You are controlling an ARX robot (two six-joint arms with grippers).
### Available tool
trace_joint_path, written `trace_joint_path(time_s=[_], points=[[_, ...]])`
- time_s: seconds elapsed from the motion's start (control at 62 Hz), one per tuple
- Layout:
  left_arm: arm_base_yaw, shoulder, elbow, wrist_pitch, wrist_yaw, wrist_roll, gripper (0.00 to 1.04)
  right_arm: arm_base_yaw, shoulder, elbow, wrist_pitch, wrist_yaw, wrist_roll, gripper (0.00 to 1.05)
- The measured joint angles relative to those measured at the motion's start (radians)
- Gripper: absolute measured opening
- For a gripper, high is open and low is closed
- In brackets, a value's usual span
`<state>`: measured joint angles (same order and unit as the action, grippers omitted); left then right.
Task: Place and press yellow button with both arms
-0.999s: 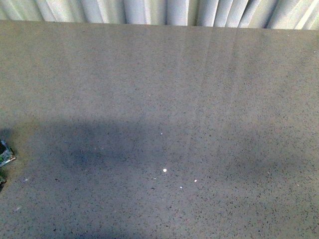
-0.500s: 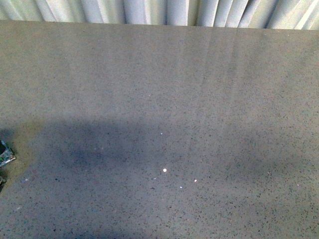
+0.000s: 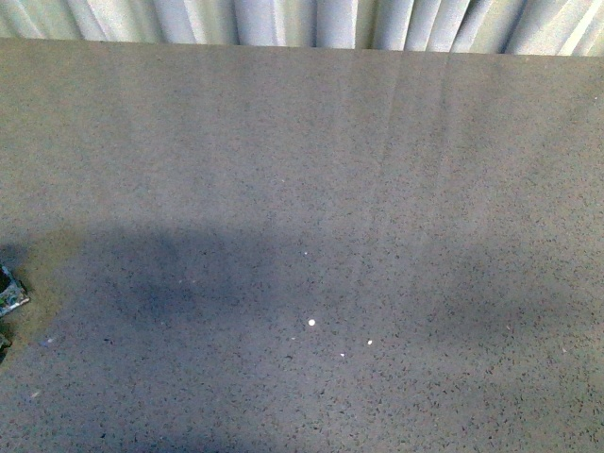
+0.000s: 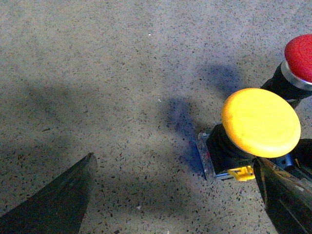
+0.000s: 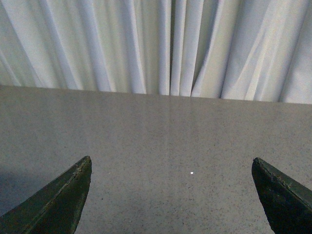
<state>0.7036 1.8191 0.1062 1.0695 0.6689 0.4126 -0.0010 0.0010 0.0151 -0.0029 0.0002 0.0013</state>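
Observation:
In the left wrist view the yellow button (image 4: 261,122) stands upright on the speckled table, its domed cap on a black neck and a bluish-grey base. My left gripper (image 4: 175,195) is open and empty, close above the table. One finger (image 4: 285,195) is right beside the button's base; the other (image 4: 58,204) is well away from it. In the right wrist view my right gripper (image 5: 170,195) is open and empty over bare table, with no button in sight. In the front view neither arm shows; only a small metallic piece (image 3: 9,294) shows at the left edge.
A red button (image 4: 298,61) on a black neck stands just beyond the yellow one. The grey speckled table (image 3: 311,189) runs back to a far edge with white curtains (image 5: 161,44) behind it.

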Motion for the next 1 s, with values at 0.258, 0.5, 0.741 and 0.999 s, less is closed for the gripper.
trace_joint_path(time_s=[0.258,0.5,0.741,0.999], points=[[0.0,0.002,0.0,-0.005,0.036,0.005,0.96,0.0,0.0,0.0,0.0,0.0,0.0,0.96],[0.0,0.02,0.0,-0.011,0.061,0.024,0.96,0.0,0.0,0.0,0.0,0.0,0.0,0.96],[-0.019,0.057,0.018,-0.011,0.095,0.046,0.96,0.0,0.0,0.0,0.0,0.0,0.0,0.96],[-0.032,0.108,0.063,-0.008,0.116,0.054,0.96,0.0,0.0,0.0,0.0,0.0,0.0,0.96]])
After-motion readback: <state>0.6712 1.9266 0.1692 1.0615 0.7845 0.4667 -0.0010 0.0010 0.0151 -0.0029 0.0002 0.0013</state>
